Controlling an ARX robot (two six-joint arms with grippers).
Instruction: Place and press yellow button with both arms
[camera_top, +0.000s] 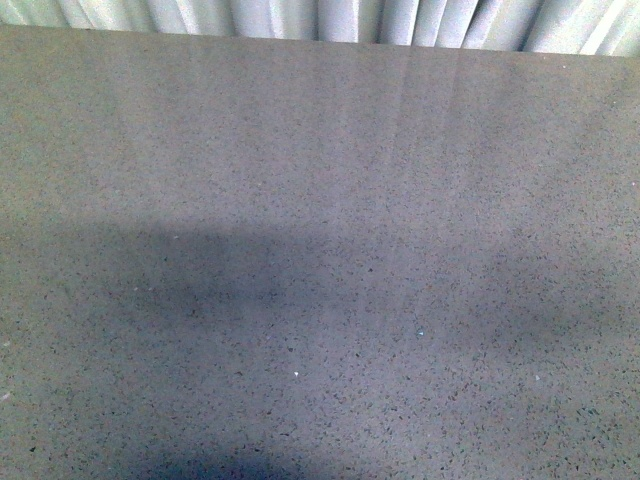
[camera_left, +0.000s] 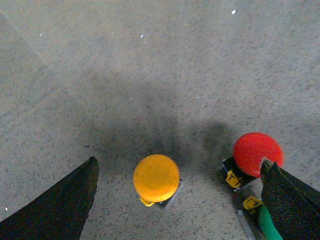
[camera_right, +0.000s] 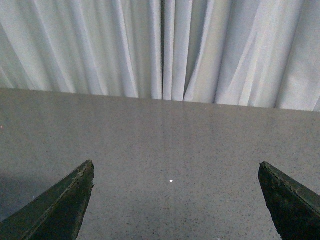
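The yellow button (camera_left: 156, 178) shows only in the left wrist view, standing upright on the speckled grey table, its domed orange-yellow cap over a grey base block. My left gripper (camera_left: 180, 170) is open and hangs above it, with the button between the two black fingers (camera_left: 60, 207), nearer one of them and touching neither. My right gripper (camera_right: 176, 172) is open and empty over bare table, facing the curtain. Neither arm nor the button shows in the front view.
A red button (camera_left: 257, 154) on a black base stands beside the yellow one, partly behind the other left finger (camera_left: 290, 200). A green piece (camera_left: 270, 227) lies by that finger. White curtain (camera_right: 165, 47) hangs behind the table's far edge (camera_top: 320, 40).
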